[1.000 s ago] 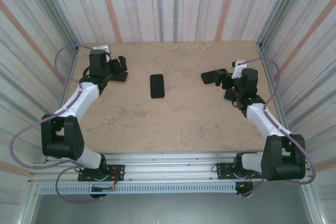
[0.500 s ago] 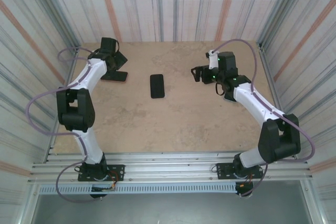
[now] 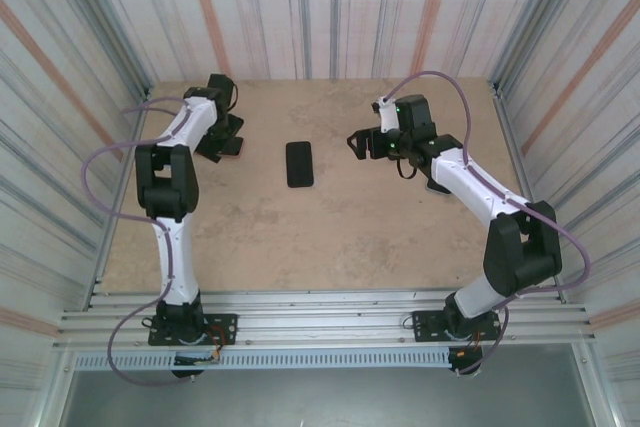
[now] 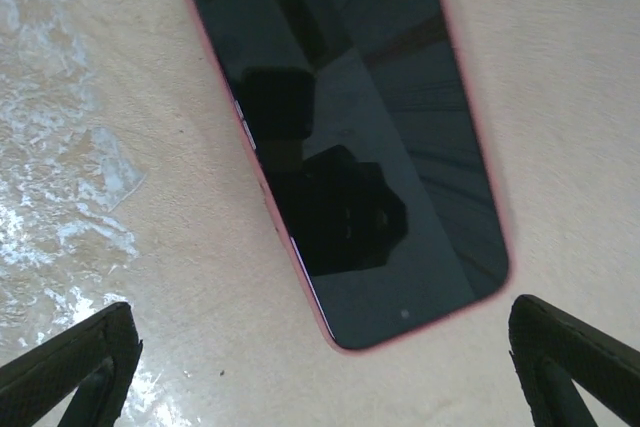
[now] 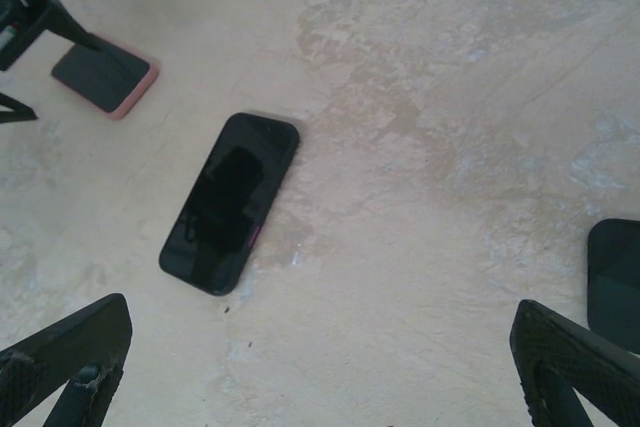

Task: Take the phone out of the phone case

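From above, both arms stretch out over the tan table (image 3: 330,237). The left gripper (image 3: 222,135) hangs over the pink-cased phone (image 3: 233,149) near the far left corner. The right gripper (image 3: 358,144) points toward the black phone (image 3: 299,164), which lies flat and alone in the middle, well apart from both. I take the pink-cased phone to be the task's thing, since its case shows plainly as a rim. The left arm looks lined up to work on it.

In the left wrist view, that phone lies screen up with its pink edge running round the glass. The two fingers stand spread wide on either side of its near end, touching nothing. That stance suits a straddle of the phone's width before closing.

In the right wrist view, the fingers are likewise wide apart and empty, high over bare table. The black phone lies ahead to the left, and the pink one sits farther off beneath the other arm. A dark slab (image 5: 615,282) lies at the right edge; what it is I cannot tell. This arm seems placed to steady or assist.
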